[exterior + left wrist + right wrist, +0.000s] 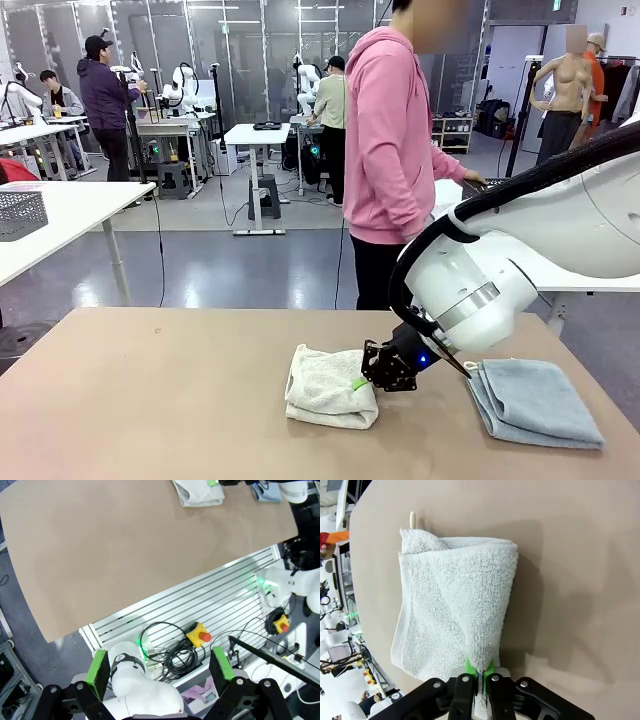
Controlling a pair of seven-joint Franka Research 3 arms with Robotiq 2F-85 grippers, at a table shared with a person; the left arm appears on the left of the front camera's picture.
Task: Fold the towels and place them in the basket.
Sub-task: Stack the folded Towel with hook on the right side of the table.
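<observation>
A cream towel (325, 385) lies folded at the middle of the brown table (150, 400). My right gripper (362, 382) is shut on its right edge. In the right wrist view the green pads (479, 667) pinch a fold of the cream towel (455, 615) near the picture's bottom. A light blue towel (535, 400) lies folded at the table's right end. The left gripper (160, 667) hangs open with nothing between its fingers, off the near side of the table, over the robot's base. The cream towel (200, 492) shows at the top of that view.
A person in a pink hoodie (390, 140) stands at the far side, turned to the right. A dark mesh crate (20, 212) sits on a white table at far left. My right arm's white wrist (470, 285) hangs over the table between the towels.
</observation>
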